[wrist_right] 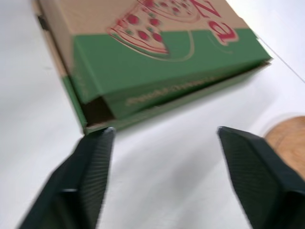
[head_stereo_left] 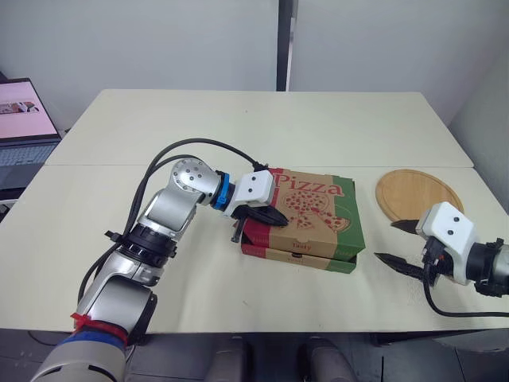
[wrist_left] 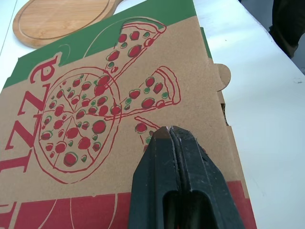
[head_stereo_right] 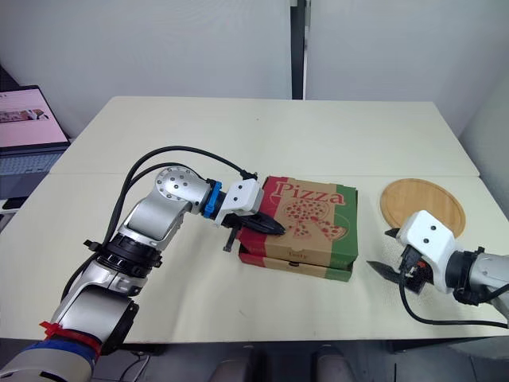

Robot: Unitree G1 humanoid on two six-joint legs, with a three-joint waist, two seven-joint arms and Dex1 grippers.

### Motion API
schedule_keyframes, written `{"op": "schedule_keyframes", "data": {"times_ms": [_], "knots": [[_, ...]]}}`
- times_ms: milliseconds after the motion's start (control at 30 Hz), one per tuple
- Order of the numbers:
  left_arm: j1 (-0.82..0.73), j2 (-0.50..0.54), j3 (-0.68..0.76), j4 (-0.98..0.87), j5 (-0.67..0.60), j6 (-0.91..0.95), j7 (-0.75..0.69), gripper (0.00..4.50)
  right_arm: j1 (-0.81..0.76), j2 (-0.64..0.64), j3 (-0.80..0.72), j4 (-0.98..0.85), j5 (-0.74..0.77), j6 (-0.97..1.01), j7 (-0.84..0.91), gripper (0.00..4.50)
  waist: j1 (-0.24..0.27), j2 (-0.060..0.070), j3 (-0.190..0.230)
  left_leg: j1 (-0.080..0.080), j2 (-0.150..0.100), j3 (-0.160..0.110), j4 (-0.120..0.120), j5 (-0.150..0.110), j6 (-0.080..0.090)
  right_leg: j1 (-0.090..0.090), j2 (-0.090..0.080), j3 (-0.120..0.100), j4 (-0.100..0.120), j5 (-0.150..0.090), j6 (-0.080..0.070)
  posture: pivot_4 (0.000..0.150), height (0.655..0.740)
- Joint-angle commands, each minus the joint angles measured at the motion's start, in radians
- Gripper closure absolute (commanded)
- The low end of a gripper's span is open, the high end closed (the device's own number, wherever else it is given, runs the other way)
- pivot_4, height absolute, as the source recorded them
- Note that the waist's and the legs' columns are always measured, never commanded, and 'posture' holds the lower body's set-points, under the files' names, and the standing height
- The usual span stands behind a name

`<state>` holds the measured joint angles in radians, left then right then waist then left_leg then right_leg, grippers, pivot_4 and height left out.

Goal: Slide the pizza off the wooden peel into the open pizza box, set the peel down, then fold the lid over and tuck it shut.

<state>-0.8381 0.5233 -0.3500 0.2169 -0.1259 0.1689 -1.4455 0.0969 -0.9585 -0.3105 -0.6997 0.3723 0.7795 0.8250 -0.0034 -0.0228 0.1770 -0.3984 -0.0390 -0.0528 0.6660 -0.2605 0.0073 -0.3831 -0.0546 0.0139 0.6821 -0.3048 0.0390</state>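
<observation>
The pizza box [head_stereo_left: 310,213] is sitting closed on the desk [head_stereo_left: 238,127], its lid folded flat. The left pincer [head_stereo_left: 280,218], fingers pressed together, is resting its tip on the lid near the box's left edge. The right pincer [head_stereo_left: 387,241] is hovering spread wide just right of the box, and the wooden peel [head_stereo_left: 417,193] is lying on the desk beyond it.

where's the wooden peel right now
In the eye views the wooden peel lies flat on the table, right of the pizza box and just ahead of the open right claw.
</observation>
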Motion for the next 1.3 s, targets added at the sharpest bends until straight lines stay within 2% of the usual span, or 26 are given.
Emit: {"op": "schedule_keyframes", "data": {"times_ms": [33,133,233,267,533,700,867,1000,1100,1300], "knots": [[-0.011,0.003,-0.011,0.019,0.024,-0.008,0.006,4.50,-0.035,0.033,0.134,0.036,-0.058,-0.069,-0.041,2.22,0.000,0.000,0.000,0.000,0.000,0.000,0.000,0.000,0.000,0.000,0.000,0.000,0.000,0.000,0.000,0.150,0.7318],[-0.014,0.002,-0.011,0.024,0.025,-0.012,0.007,4.50,-0.076,0.061,0.205,0.068,-0.072,-0.097,-0.045,3.28,-0.001,0.000,0.000,0.000,0.000,0.000,0.000,0.000,0.000,0.000,0.000,0.000,0.000,0.000,0.000,0.150,0.7318],[-0.017,0.002,-0.010,0.027,0.025,-0.013,0.008,4.50,-0.113,0.097,0.210,0.074,-0.035,-0.095,-0.040,4.40,-0.001,0.000,0.000,0.000,0.000,0.000,0.000,0.000,0.000,0.000,0.000,0.000,0.000,0.000,0.000,0.150,0.7318],[-0.017,0.002,-0.010,0.028,0.025,-0.013,0.009,4.50,-0.124,0.105,0.203,0.074,-0.020,-0.091,-0.037,4.49,-0.001,0.000,0.000,0.000,0.000,0.000,0.000,0.000,0.000,0.000,0.000,0.000,0.000,0.000,0.000,0.150,0.7318],[-0.017,0.000,-0.005,0.031,0.029,-0.015,0.008,4.50,-0.120,0.096,0.175,0.062,0.011,-0.079,-0.010,4.49,-0.001,0.000,0.000,0.000,0.000,0.000,0.000,0.000,0.000,-0.001,0.000,0.000,0.000,0.000,0.000,0.150,0.7318],[-0.014,-0.002,-0.012,0.025,0.031,-0.014,0.006,4.50,-0.065,0.055,0.199,0.073,-0.059,-0.113,-0.014,4.49,0.000,0.000,0.000,-0.001,0.000,0.000,0.000,0.000,0.000,-0.001,0.000,0.000,0.000,0.000,0.000,0.150,0.7318],[-0.009,0.001,-0.011,0.020,0.035,-0.011,0.004,4.50,-0.052,-0.003,0.102,0.088,-0.063,-0.131,-0.004,4.49,0.000,0.000,0.000,-0.001,0.000,0.000,0.000,0.000,0.000,-0.001,0.000,0.000,0.000,0.000,0.000,0.150,0.7318],[-0.007,0.000,-0.004,0.016,0.033,-0.005,0.009,4.50,-0.116,0.006,0.035,0.055,0.023,-0.080,0.001,4.49,-0.001,0.000,0.000,0.000,0.000,0.000,0.000,0.000,0.000,-0.001,0.000,0.000,0.000,0.000,0.000,0.150,0.7318],[-0.005,0.008,0.011,0.003,0.020,0.006,0.011,4.50,-0.251,0.065,0.176,0.017,0.044,-0.045,-0.036,4.49,-0.005,0.000,0.000,0.000,0.000,0.000,0.000,0.000,0.000,-0.001,0.000,0.000,0.000,0.000,0.000,0.150,0.7318],[-0.001,0.038,0.078,-0.058,-0.052,0.092,0.016,4.50,-0.457,0.201,0.468,0.110,-0.057,-0.050,-0.078,4.49,-0.014,0.000,0.000,-0.002,0.000,-0.001,0.000,0.000,0.000,-0.002,0.000,0.000,0.000,0.000,0.000,0.150,0.7318]]}}
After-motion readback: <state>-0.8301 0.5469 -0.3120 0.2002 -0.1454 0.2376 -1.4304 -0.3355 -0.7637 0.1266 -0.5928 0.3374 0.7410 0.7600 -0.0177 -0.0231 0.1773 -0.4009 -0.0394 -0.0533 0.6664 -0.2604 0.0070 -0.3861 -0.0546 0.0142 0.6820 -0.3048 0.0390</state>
